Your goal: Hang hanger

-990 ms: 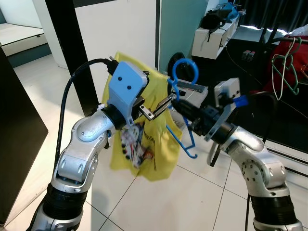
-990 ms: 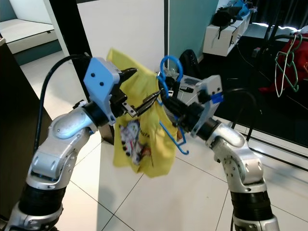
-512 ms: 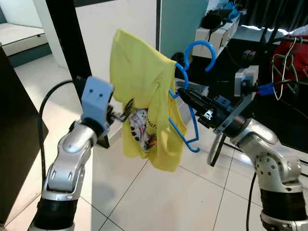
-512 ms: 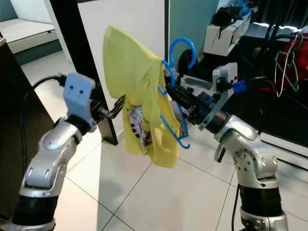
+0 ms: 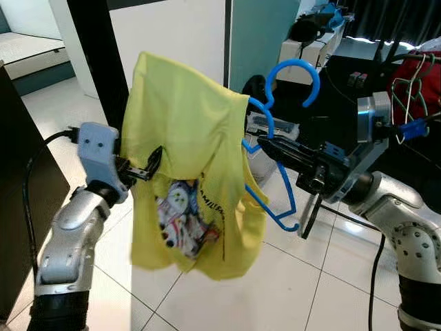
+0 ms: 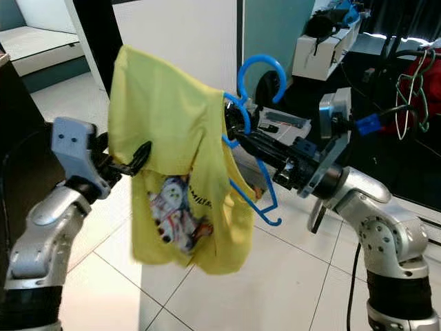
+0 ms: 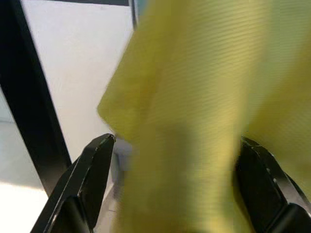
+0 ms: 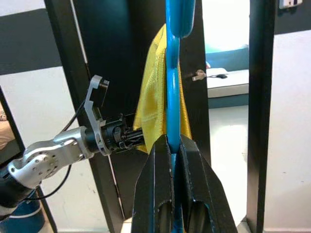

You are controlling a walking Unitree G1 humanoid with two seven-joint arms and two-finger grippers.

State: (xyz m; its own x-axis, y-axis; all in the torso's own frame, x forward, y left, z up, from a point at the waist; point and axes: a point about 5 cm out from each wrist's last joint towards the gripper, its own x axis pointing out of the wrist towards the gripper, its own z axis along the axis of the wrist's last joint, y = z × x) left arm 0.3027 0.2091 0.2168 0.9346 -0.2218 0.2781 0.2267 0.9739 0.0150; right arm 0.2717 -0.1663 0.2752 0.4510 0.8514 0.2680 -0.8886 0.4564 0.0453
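A blue plastic hanger (image 5: 296,69) carries a yellow printed shirt (image 5: 186,138) in mid-air in front of me. My right gripper (image 5: 265,145) is shut on the hanger just below its hook, and the right wrist view shows its fingers (image 8: 160,160) clamped on the blue rod (image 8: 173,73). The shirt hangs over the hanger's left shoulder, while the right shoulder (image 5: 286,207) is bare. My left gripper (image 5: 148,164) is at the shirt's left edge. It is open, with yellow cloth (image 7: 194,121) between its wide-spread fingers (image 7: 97,160).
A black pillar (image 5: 96,55) and a white wall panel (image 5: 172,34) stand behind the shirt. At the right is a rack with a green hanger (image 5: 406,96) and a red garment (image 5: 417,69). A dark cabinet (image 5: 21,207) stands at the left, and the floor (image 5: 289,283) is tiled.
My left gripper drew back to the left, away from the hanger. The right gripper carried the hanger up and rightward. The shirt now hangs lower and more spread out.
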